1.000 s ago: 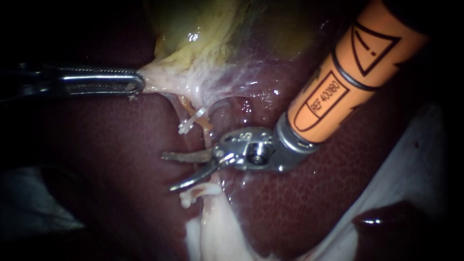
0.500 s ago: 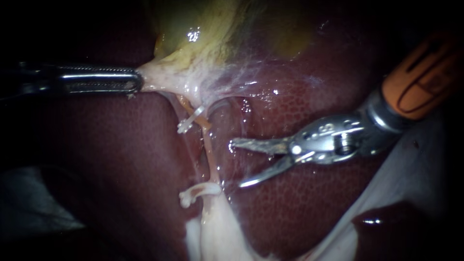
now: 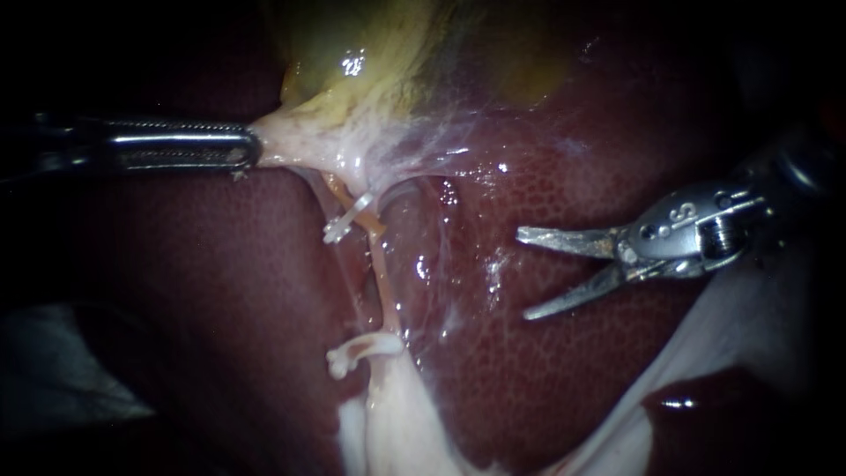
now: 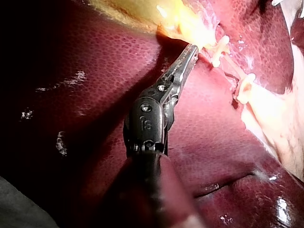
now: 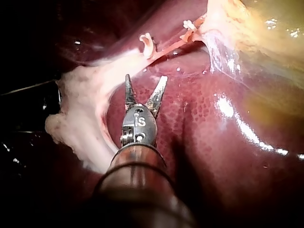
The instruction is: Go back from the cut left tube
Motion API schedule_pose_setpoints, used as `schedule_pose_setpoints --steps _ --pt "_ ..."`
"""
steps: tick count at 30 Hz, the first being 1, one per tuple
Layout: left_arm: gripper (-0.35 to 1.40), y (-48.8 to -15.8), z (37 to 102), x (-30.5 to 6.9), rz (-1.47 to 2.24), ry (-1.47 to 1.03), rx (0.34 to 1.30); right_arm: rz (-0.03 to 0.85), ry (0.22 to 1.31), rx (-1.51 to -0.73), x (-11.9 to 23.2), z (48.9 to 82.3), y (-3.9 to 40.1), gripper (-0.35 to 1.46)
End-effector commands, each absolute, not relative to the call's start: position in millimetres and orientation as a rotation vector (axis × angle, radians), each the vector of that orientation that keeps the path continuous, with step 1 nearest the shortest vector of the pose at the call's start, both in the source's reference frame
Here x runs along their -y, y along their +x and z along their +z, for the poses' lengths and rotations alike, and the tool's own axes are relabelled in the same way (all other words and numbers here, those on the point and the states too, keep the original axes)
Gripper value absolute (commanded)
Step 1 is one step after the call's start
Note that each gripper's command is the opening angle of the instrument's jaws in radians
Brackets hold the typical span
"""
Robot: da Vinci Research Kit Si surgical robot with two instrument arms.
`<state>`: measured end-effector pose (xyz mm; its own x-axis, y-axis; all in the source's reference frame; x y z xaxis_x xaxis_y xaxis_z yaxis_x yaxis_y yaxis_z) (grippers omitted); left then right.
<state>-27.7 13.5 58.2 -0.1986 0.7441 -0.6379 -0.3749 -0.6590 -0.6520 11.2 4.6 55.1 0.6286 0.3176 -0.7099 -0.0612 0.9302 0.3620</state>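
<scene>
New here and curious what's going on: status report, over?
Left instrument shut on gallbladder. Right instrument open, clear of tube, over liver. Nothing in the way.

A surgical bench, seen close up under a scope's light. A dark red liver (image 3: 546,379) fills the view, a yellow-green gallbladder (image 3: 379,62) lies on it, and a thin tube (image 3: 381,273) carries pale clips (image 3: 348,220). Two slim metal tools reach in: the left instrument (image 3: 251,148) is clamped on the gallbladder's pale edge, and the right instrument (image 3: 524,273) has its jaws apart (blade-like tips). Beyond the lit tissue all is dark.
</scene>
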Motion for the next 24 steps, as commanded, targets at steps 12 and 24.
schedule_pose_setpoints --steps 12,24 --pt "-0.35 -31.1 61.9 -12.1 1.952 -1.314 0.461 0.222 0.319 -0.867 -4.4 55.1 11.1 1.45" --pt "-0.35 -31.4 62.3 -11.9 1.957 -1.315 0.467 0.221 0.322 -0.869 -4.4 55.1 11.1 1.45"
